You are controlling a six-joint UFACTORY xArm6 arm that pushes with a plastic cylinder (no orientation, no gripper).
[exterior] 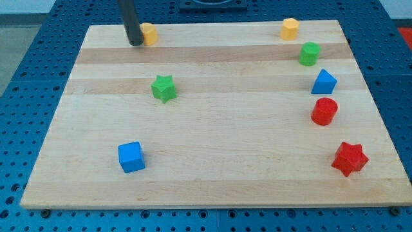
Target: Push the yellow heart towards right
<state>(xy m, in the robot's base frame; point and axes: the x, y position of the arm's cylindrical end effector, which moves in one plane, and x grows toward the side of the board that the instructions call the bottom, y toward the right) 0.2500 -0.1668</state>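
— Start nearest the view's bottom. What sits on the wooden board (212, 187)?

— Taking the green star (164, 87) as the landmark: the blue cube (131, 156) lies below it and a little to the view's left, well apart. The red star (349, 158) is far to its right and lower, near the board's right edge.

— And further up?

— The red cylinder (324, 111) stands far right of the green star, slightly lower than it. The blue block (324, 82), wedge-like, is far right at about the star's height. The green block (309, 53), a cylinder, is far right and higher.

— The far edge?

— The yellow block (290, 29), shape unclear, is up and far right of the star. The yellow heart (149, 33) sits above the star, slightly left, near the board's top edge.

— Where is the rod?

— My tip (136, 44) rests just left of the yellow heart, touching it or very nearly; I cannot tell which. There are no fingers, only the straight dark rod, holding nothing.
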